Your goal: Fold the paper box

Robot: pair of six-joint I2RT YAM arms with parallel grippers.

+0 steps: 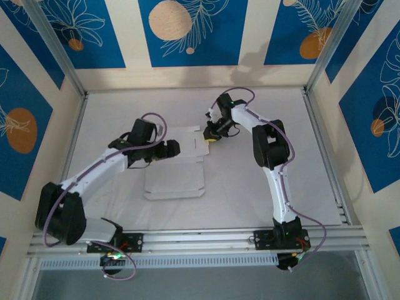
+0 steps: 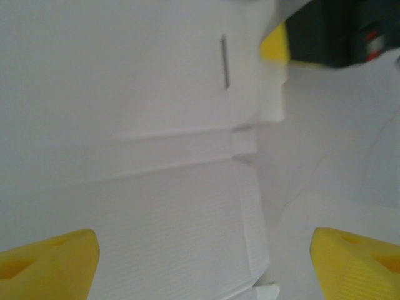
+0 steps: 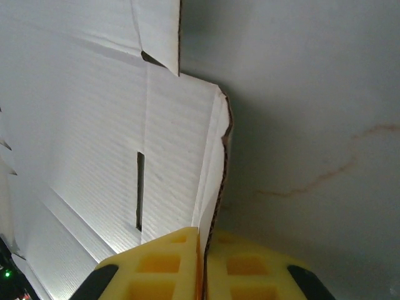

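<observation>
The box (image 1: 175, 181) is a flat die-cut sheet of white card, opened out on the middle of the surface (image 1: 262, 194) between the two arms. Its far end is wider, with tabs, and lies between the two grippers.

Seen from the right wrist, the box (image 3: 94, 125) shows fine ribbing, crease lines and a narrow slot (image 3: 140, 190). One edge flap stands up off the surface (image 3: 312, 125) and throws a shadow beside it. The right gripper (image 3: 201, 262) has its yellow jaws pinched together on that flap's edge, the card caught between them. From above, the right gripper (image 1: 212, 135) sits at the box's far right edge.

The left gripper (image 1: 174, 149) is at the far left part of the box. From its own wrist, the left gripper (image 2: 200, 269) has its jaws spread wide, one yellow tip low at each side, over the box (image 2: 156, 206). The slot (image 2: 224, 61) lies further on, and the right gripper (image 2: 281, 47) shows at the top right, at the card's edge.
</observation>
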